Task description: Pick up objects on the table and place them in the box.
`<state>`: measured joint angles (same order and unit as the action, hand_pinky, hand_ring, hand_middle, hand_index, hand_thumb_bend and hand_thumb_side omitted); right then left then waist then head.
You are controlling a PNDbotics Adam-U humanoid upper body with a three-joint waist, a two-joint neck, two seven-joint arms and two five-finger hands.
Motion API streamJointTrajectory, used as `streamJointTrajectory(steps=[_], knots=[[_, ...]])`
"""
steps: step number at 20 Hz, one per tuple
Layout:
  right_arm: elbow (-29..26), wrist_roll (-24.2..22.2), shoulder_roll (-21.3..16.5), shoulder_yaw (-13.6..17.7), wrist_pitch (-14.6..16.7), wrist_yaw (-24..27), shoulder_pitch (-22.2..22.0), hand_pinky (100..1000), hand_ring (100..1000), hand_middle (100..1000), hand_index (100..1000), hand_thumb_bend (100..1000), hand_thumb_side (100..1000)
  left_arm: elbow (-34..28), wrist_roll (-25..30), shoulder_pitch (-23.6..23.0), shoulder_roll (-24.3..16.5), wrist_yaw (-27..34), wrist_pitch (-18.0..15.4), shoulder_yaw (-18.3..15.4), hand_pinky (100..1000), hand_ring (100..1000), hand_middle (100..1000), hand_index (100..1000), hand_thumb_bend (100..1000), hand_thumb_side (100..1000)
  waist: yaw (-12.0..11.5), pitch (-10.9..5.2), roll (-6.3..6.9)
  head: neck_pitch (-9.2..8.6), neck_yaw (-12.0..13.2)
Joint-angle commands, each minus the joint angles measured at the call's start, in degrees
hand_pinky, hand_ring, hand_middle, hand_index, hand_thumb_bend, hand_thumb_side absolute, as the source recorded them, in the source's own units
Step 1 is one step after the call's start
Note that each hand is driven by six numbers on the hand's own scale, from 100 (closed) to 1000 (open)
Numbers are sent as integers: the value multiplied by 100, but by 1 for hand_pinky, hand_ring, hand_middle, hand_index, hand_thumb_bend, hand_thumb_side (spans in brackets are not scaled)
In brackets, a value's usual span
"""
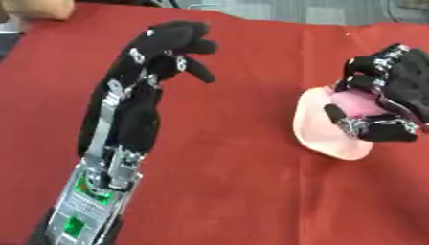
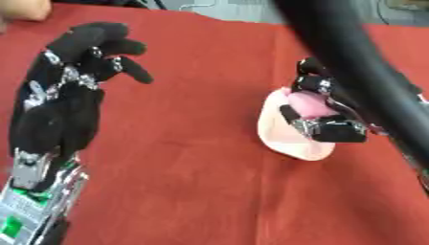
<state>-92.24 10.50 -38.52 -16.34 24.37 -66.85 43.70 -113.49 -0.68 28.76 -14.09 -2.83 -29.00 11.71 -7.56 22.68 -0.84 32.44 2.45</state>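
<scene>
Two robot hands are over the red worktop (image 1: 226,191). At the left, the left robot hand (image 1: 159,52) hangs released, holding nothing. At the right, the right robot hand (image 1: 389,95) grasps a pink object (image 2: 306,106) above a pale pink plate (image 1: 318,129).

A red cloth (image 1: 234,182) covers the table across nearly the whole frame. Beyond its far edge, at the top, a grey surface (image 1: 276,10) shows.
</scene>
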Motion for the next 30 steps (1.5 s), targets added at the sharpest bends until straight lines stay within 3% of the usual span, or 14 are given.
streamJointTrajectory(steps=[1,5,6,7,8,9,10,19,20,23,24,25,26,30], knots=[[156,115,-141,76,16,-97,143,100,206,446,517,213,509,-110,24,77,-63,42,-10,-4,547,772,780,864,100,832,-18,-100,6,-74,-57],[361,211,-82,62,41,-250,192,100,210,451,515,217,506,-110,42,88,-51,51,-15,4,547,772,780,862,100,831,-32,-94,15,-127,-104],[394,240,-74,58,48,-283,198,100,290,485,518,240,509,-110,45,89,-51,53,-16,4,546,772,779,861,100,830,-32,-95,15,-126,-104],[436,266,-54,58,45,-317,205,100,233,459,516,228,507,-110,48,92,-48,56,-17,6,546,772,779,861,100,830,-36,-90,22,-158,-124],[469,293,-42,56,45,-346,213,100,315,500,522,249,516,-110,51,92,-46,58,-17,6,546,772,779,861,100,830,-38,-89,24,-167,-130],[499,318,-19,51,44,-372,216,100,287,483,518,239,509,-110,53,94,-44,61,-18,7,546,772,779,861,100,830,-40,-84,32,-201,-149],[524,340,-8,47,44,-395,219,100,333,514,525,246,512,-110,55,95,-43,63,-18,8,545,771,778,860,100,831,-41,-82,34,-214,-156],[556,389,176,-66,65,-507,249,100,365,542,524,260,519,-110,91,113,-21,88,-16,28,544,771,777,857,100,829,-53,-46,76,-380,-248],[560,396,186,-71,60,-516,253,100,416,585,534,275,546,-110,96,114,-20,90,-14,30,543,771,777,857,100,828,-53,-45,76,-390,-249],[565,406,212,-99,11,-577,278,100,451,617,534,273,558,-110,111,108,-19,93,0,39,543,771,777,857,100,828,-54,-53,69,-431,-233],[567,401,214,-117,-3,-623,290,181,501,676,544,268,582,-110,116,105,-20,94,6,42,543,771,777,858,100,829,-53,-57,65,-446,-227],[581,367,214,-148,-10,-716,309,133,474,642,537,272,567,-110,123,103,-22,96,12,47,543,771,777,858,100,829,-52,-61,59,-469,-219],[592,345,220,-170,-16,-795,322,495,685,817,586,215,705,-110,128,102,-23,97,16,51,543,771,777,857,100,828,-52,-64,55,-485,-215],[654,291,273,-272,57,-1125,359,647,782,864,603,144,773,-110,154,119,-15,102,13,65,544,772,777,857,100,825,-70,-69,37,-596,-205]])
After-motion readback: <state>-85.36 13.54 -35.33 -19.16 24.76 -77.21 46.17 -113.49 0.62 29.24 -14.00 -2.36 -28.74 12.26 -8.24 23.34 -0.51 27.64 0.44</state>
